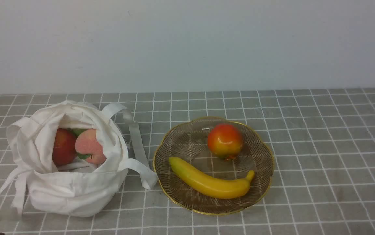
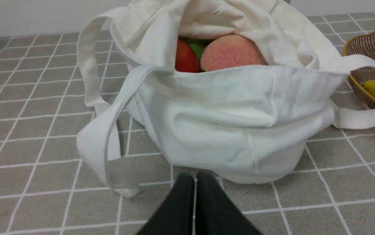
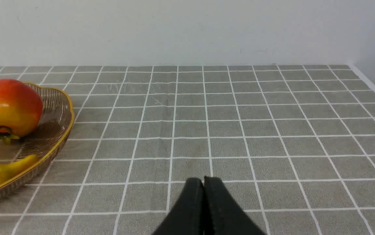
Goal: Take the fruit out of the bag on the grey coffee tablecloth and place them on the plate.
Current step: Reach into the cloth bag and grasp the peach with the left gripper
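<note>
- Fruit (image 1: 88, 143) for us to take out sits in the bag, beyond our two grippers, which are the nearest things in the wrist views.
- We see the left gripper (image 2: 196, 174) with its fingertips together and nothing between them, the bag beyond it.
- We see the right gripper (image 3: 203, 179) with its fingertips together too, empty, over the tablecloth.
- Nearer than the bag's mouth, at the lower left of the front view, we find a strap handle (image 1: 1, 192) looping down onto the cloth.
- Next we come to the bag (image 1: 73, 192), white and soft, standing with its mouth open in the left part of the front view.
- At the front view's centre and a little right, we have the plate (image 1: 203, 209), brownish, ribbed and gold-rimmed; a strap end of the bag reaches its left rim.
- On the plate's nearer part we see a banana (image 1: 210, 182), lying curved.
- Inside the bag we make out the pink peach with a dark green leaf, the red apple (image 1: 63, 147) just left of it, and a green fruit (image 1: 77, 131) behind, mostly hidden.
- Farther back on the plate we see a red-and-yellow pomegranate (image 1: 225, 140).
- Under everything we have the grey tablecloth (image 1: 321, 147) with white lines, running back to a pale wall (image 1: 187, 45).
</note>
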### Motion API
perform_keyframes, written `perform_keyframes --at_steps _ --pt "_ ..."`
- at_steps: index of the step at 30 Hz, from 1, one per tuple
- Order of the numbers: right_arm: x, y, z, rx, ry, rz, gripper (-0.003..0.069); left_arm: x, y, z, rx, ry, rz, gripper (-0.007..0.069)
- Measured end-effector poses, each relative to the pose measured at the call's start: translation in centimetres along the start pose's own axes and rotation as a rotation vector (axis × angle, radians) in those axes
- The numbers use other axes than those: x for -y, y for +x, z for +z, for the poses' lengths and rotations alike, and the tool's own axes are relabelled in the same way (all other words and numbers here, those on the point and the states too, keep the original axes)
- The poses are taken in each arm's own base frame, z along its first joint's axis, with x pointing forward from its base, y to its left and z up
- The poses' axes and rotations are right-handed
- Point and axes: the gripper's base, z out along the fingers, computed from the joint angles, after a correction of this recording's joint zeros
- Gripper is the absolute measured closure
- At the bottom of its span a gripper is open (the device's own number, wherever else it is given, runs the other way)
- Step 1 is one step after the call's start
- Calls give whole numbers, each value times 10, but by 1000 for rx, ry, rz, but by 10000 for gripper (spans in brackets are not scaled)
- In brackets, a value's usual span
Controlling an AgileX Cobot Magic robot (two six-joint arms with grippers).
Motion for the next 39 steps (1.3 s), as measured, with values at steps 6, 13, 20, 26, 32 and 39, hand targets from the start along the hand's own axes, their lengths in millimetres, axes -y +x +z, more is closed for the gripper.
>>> perform_keyframes --at_steps 6,13,20,26,32,39 --pt "0 0 0 0 0 0 676 0 0 0 0 0 0 632" --pt "0 0 0 0 0 0 676 0 0 0 0 0 0 632" --pt "0 0 0 0 0 0 676 0 0 0 0 0 0 632" --pt "0 0 0 0 0 0 676 0 -1 0 16 0 -7 632" --pt "0 0 0 0 0 0 676 6 -11 -1 116 86 -394 632" --pt "0 0 0 0 0 -1 676 4 -26 -4 266 147 -715 632"
